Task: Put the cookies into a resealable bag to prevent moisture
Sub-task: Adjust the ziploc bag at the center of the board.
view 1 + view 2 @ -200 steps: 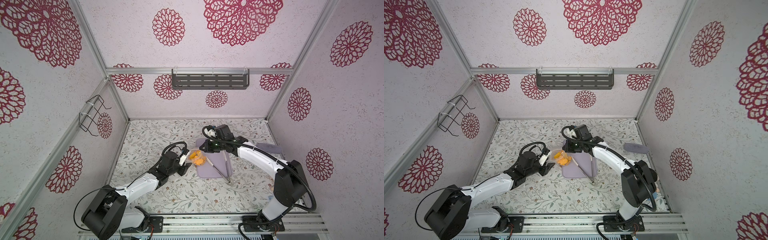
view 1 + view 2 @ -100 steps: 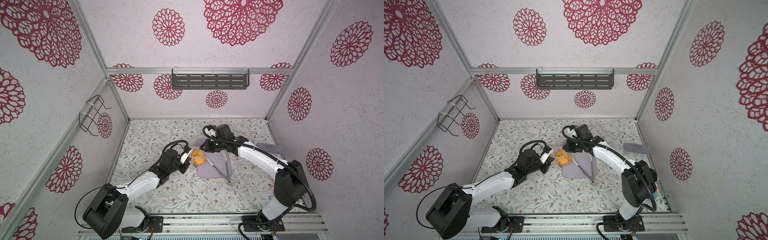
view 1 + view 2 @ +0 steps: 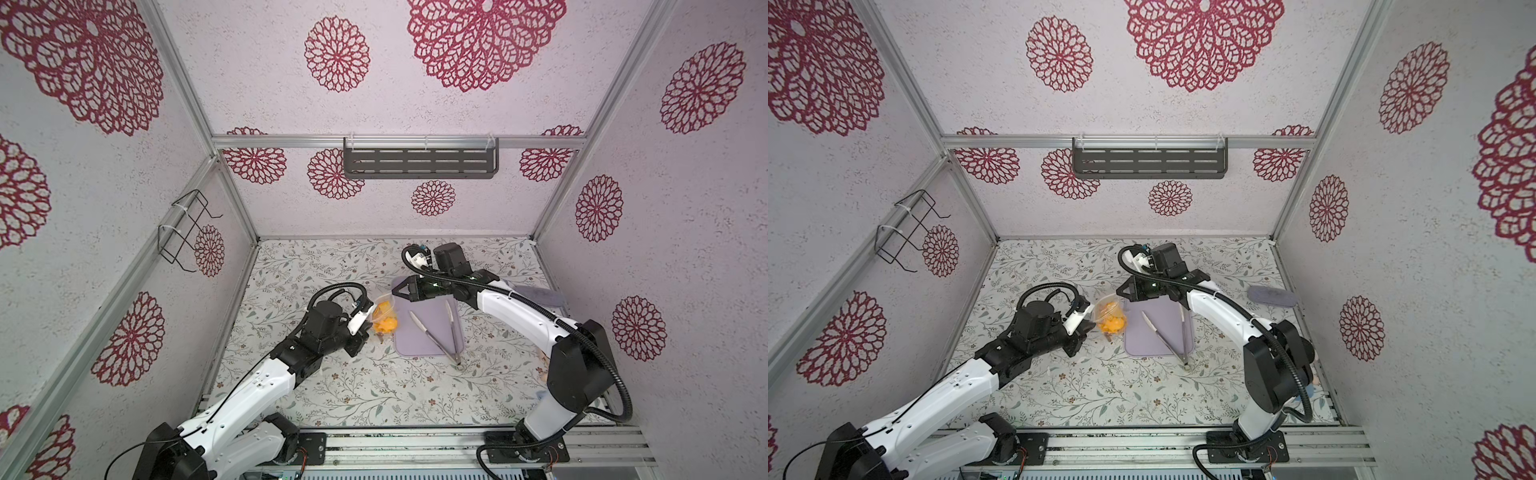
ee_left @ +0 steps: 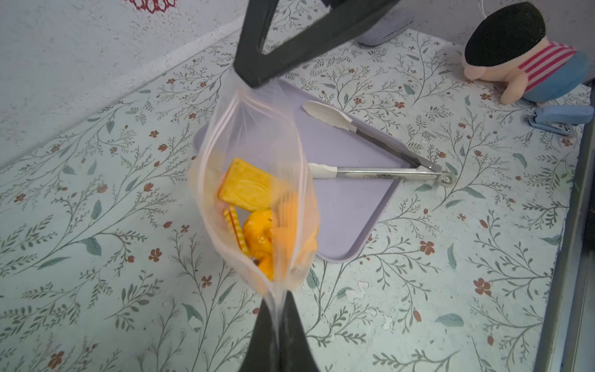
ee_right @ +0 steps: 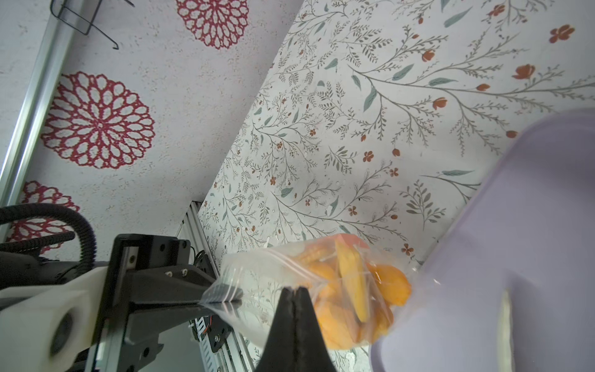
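Holding the resealable bag [image 4: 257,135] off the counter [image 4: 96,225], just beside the lavender tray [image 4: 347,206], the two arms gripped opposite ends of its zip edge. The left gripper [image 4: 275,302] was pressed together on one end. The right gripper [image 4: 249,79] appeared pinched on the other, jaws together. Orange-yellow cookies [image 4: 248,190] lay inside, sunk to the lowest part. The tray carried only the tongs [image 4: 380,174]; no cookies were seen on it. Judgement: the two-point hold served to straighten the zip strip for sealing, as the mouth appeared to gape between the holds.
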Action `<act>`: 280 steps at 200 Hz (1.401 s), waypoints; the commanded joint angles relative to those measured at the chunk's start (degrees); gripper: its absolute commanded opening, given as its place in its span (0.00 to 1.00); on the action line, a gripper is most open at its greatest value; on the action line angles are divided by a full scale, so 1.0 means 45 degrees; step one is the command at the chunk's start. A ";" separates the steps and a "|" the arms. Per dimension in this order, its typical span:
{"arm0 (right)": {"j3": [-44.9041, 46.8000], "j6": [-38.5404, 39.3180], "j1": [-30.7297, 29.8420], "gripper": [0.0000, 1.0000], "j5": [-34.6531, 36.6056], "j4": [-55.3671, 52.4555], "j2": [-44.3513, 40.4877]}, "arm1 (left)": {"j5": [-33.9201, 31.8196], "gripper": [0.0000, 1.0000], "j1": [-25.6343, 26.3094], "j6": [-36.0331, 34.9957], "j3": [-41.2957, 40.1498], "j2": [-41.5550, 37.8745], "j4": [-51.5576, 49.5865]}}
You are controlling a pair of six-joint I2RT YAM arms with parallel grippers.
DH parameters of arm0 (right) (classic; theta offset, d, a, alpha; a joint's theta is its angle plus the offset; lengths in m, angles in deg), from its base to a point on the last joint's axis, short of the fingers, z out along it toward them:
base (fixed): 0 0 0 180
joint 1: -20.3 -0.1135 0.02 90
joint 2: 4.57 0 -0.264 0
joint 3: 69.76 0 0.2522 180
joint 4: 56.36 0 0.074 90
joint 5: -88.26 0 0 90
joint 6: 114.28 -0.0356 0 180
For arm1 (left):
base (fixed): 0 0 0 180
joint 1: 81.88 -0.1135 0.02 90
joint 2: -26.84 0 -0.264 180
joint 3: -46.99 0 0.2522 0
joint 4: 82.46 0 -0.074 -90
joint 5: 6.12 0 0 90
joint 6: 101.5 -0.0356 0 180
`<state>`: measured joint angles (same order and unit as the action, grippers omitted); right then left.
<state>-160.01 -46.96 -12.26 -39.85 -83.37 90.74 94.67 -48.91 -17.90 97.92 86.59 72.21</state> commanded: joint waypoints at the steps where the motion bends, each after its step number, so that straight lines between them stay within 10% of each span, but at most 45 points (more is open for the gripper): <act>1: 0.0389 0.1444 0.0849 0.24 -0.0529 0.1233 -0.0527 | 0.0135 0.00 0.0004 -0.0166 -0.0193 0.0297 -0.0185; 26: 0.1343 0.3906 0.1776 0.57 -0.1066 0.1958 -0.1681 | 0.0508 0.00 -0.0022 -0.0595 -0.0198 0.0692 -0.0218; 73: 0.4019 1.3942 0.1818 0.98 -0.2201 0.1507 -0.3052 | 0.1909 0.00 -0.0343 -0.1698 -0.0547 0.0228 0.0062; 165: 0.2666 1.9763 0.0011 0.99 -0.2770 0.0934 0.0383 | 0.2363 0.00 -0.0544 -0.3721 -0.1618 -0.1104 0.1223; 220: 0.0995 2.0156 -0.0578 0.77 -0.3054 -0.0600 0.1884 | 0.2097 0.00 -0.0588 -0.3774 -0.1677 -0.1166 0.1207; 280: 0.0457 2.0421 -0.0321 0.21 -0.2283 -0.2492 0.1367 | 0.1418 0.00 -0.0667 -0.3975 -0.1887 -0.1508 0.1253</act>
<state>-156.79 43.77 -14.53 -50.65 -89.03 100.07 102.25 -51.42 -34.20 90.01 81.17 74.87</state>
